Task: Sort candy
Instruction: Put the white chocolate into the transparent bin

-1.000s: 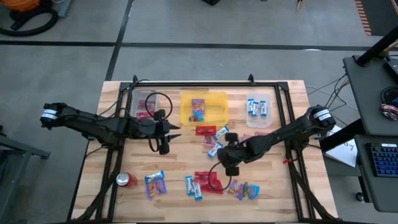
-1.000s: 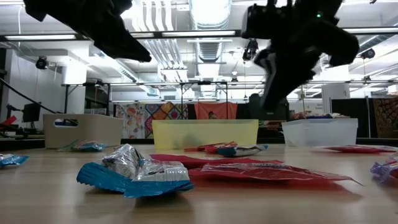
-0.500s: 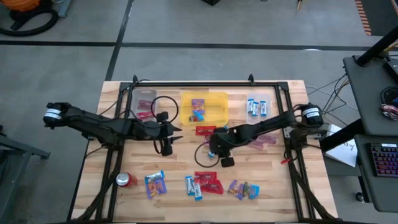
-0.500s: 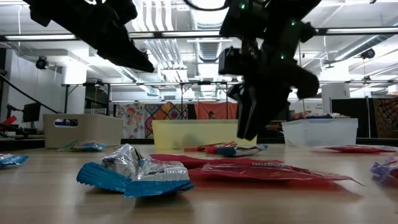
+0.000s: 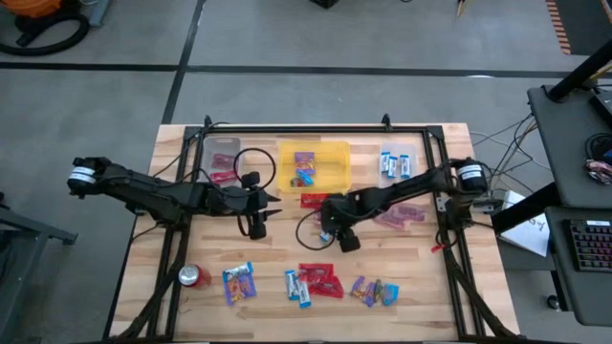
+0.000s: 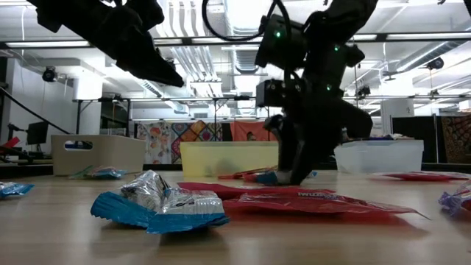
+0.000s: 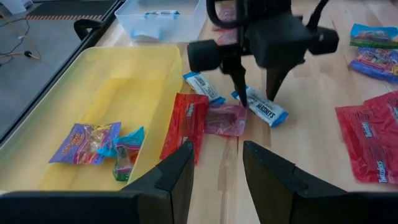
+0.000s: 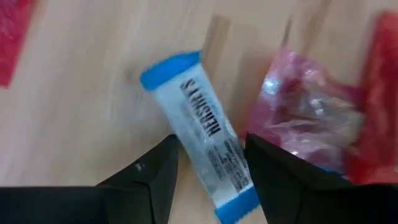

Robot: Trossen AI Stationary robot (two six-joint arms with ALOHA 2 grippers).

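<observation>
Wooden worktop (image 5: 421, 287): your right gripper (image 7: 256, 86) stands mid-table, jaws parted astride a blue-and-white bar (image 8: 202, 134), not gripping it. Your left gripper (image 5: 258, 212) hovers open nearer the left edge, beside the yellow bin (image 7: 134, 74).

The wooden table (image 5: 421, 287) stood on a grey concrete floor (image 5: 287, 91) crossed by dark seams. Right of the table stood a dark desk (image 5: 574, 143) carrying a keyboard (image 5: 591, 247). Beyond the table, bright ceiling strip lights (image 6: 246, 18) and patterned hangings (image 6: 188, 136) were visible.
</observation>
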